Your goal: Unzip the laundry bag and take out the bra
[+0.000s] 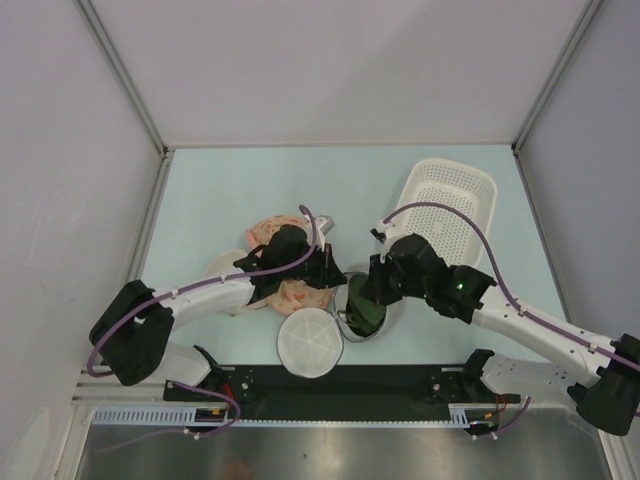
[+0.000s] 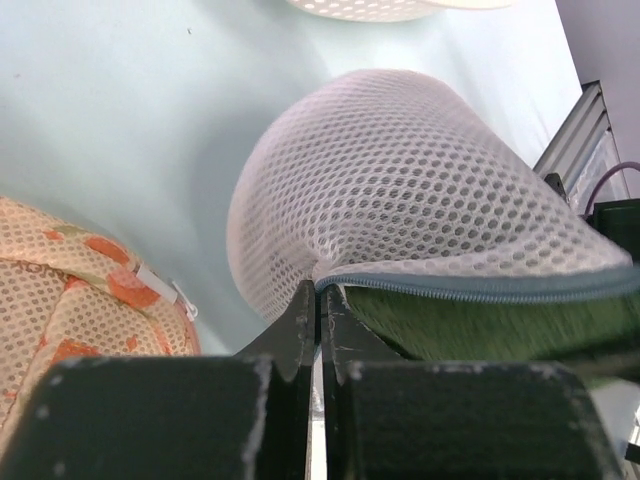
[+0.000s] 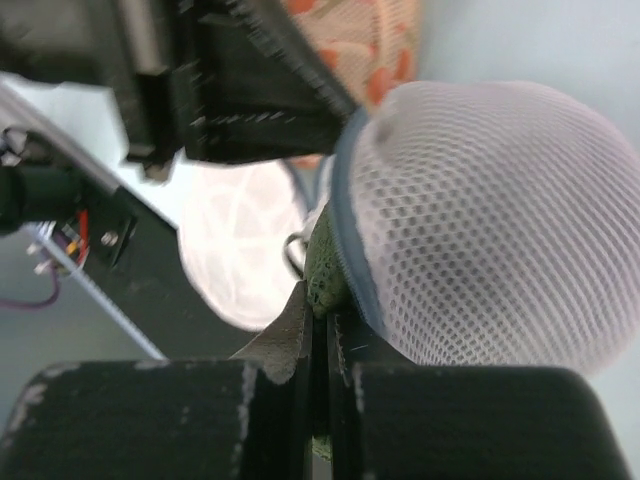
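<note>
Table (image 1: 230, 190): pale teal, walled on three sides.

Left arm (image 1: 200, 300) and right arm (image 1: 530, 330) both reach inward and meet near the table's centre, close to the near edge.

Basket (image 1: 455, 195): white, perforated, far right, behind the right arm and apart from the rest.

Floral item (image 1: 272, 230): peach-orange mesh, lying under and behind the left wrist, just left of the bag.

Bag (image 2: 400, 170): white mesh dome, on the table between the two grippers. From overhead its mouth faces up and shows dark inside.

Mesh disc (image 1: 310, 342): round, white, just beside the bag on its near-left side.

Left gripper (image 2: 318, 290): fingers pressed together, tips nipping the bag right where the zipper band begins.

Right gripper (image 3: 320, 295): fingers pressed together, pinching a fold of green fabric (image 3: 325, 265) at the bag's rim, next to the zipper band. A strip of the same green shows lower down in the slit between the fingers.

Green fabric also lies broad and flat under the band in the left wrist view. Cannot tell whether it is the bra.

Zipper band (image 2: 480, 287): dark blue-grey, running along the edge of the mesh.

Ring (image 3: 293, 250): small, metal, beside the green fold; what it hangs from is not clear.

Tag (image 2: 160, 285): small, white, on the floral item's edge.
</note>
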Motion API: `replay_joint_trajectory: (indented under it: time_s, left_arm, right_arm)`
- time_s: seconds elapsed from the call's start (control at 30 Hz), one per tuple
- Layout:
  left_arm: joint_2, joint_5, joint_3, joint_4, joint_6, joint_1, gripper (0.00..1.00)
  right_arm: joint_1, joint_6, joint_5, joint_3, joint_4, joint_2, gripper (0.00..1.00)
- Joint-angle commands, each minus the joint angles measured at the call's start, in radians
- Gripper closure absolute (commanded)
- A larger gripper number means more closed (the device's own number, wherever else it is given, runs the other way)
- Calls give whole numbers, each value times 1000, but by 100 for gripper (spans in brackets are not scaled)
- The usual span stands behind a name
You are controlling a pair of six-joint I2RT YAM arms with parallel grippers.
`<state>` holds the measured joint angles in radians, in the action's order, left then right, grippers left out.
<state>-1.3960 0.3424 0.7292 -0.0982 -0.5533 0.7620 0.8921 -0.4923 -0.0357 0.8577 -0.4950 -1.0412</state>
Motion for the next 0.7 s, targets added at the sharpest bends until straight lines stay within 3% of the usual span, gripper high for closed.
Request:
replay_joint_trajectory:
  time_s: [0.0,0.33,0.5,0.67]
  left_arm:
    - [-15,-34,67,5,-10,3,100]
    - [-51,-46,128,61,7,-13,100]
    - [-46,-49,125,68,7,-15,100]
    - [-32,-57,122,75,9,-15,100]
  right_arm:
    - [-1,69,-182,61,10,53,100]
    - [-22,78,-363,50,102,181,100]
    - [-59,57,-328,63,157,273,100]
    - [-81,83,-193,138,133,296,100]
